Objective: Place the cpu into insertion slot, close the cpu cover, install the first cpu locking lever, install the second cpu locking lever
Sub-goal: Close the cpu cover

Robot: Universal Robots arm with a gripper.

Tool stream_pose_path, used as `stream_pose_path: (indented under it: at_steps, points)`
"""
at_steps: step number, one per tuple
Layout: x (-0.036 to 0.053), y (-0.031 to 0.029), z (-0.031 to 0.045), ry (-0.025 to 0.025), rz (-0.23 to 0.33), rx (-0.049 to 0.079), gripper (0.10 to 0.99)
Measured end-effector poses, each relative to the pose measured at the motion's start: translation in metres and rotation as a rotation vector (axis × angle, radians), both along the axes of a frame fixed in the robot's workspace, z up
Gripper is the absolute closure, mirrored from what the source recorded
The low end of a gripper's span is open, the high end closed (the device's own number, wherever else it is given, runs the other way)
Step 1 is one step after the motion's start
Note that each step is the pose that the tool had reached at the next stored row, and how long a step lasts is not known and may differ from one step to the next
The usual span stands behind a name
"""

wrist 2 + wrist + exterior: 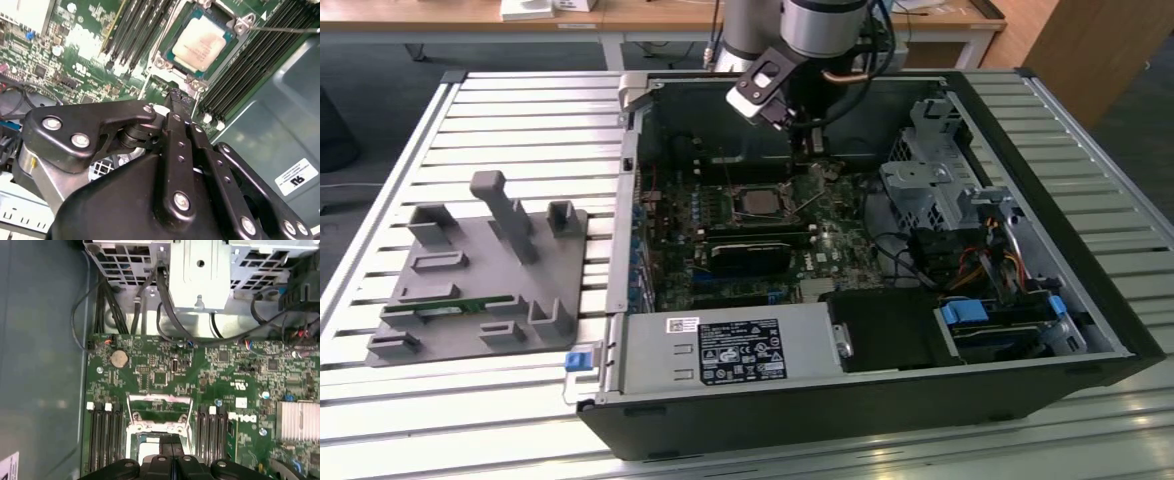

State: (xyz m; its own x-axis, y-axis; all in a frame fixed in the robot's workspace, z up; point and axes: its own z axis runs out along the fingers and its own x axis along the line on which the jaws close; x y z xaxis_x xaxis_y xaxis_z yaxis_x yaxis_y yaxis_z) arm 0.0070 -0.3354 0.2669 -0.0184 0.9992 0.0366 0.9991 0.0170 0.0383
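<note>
**Cpu seated in the insertion slot, gripper clenched close by**

In the exterior view, a grey fixture [480, 270] is set on the slatted table [400, 150], well to the exterior view's left of the insertion slot [758, 200]. The slot is set in a green circuit board [843, 235] inside an open computer case [881, 410]. In the second wrist view, the cpu [202, 42] is seen lying in the slot, pale metal face up. In the first wrist view, the cpu cover [160, 398] appears folded back, just beside the slot. The gripper [809, 145] is held above the board, just to the exterior view's right of the slot. Its fingers [172, 150] are pressed together in both wrist views. A silver drive cage [927, 190] is mounted farther to the exterior view's right of the slot.
</note>
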Motion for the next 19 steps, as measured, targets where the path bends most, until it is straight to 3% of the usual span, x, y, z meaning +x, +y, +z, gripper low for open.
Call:
stream_pose_path:
  at_steps: [19]
  points:
    - [0.0226, 0.0050, -0.0054, 0.0004, -0.001, -0.002, 0.980]
